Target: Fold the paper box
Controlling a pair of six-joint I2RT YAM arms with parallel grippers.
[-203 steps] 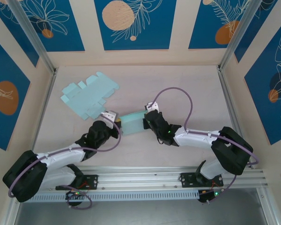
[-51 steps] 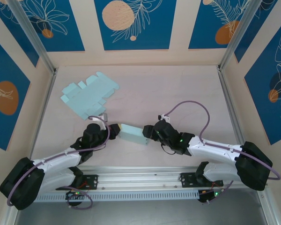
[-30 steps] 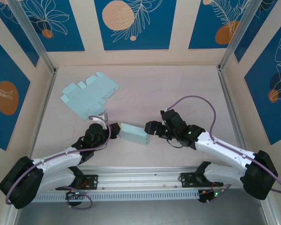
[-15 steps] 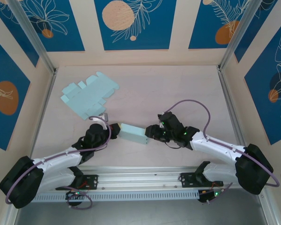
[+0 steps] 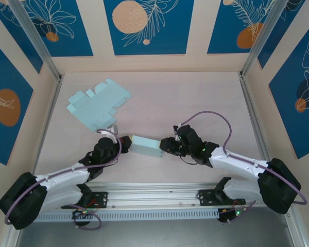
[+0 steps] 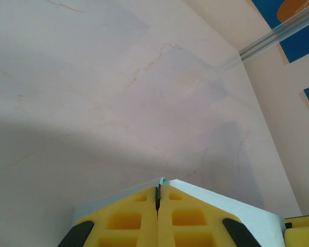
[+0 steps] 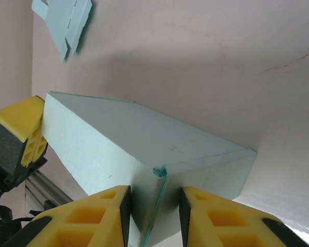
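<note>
The folded blue box [image 5: 147, 146] lay on the desk [image 5: 195, 98], a little below the middle of the top view, between the two arms. The left tool [image 5: 126, 142] was pressed together on the box's left end. The right tool [image 5: 164, 145] stood apart, one finger on each side of the flap [image 7: 158, 177] at the right end. A flat paper sheet [image 5: 98, 105] lay in the upper left.

two grippers [image 5: 127, 142] [image 5: 165, 145], one box [image 5: 147, 146], one cutout [image 5: 98, 105]
</note>
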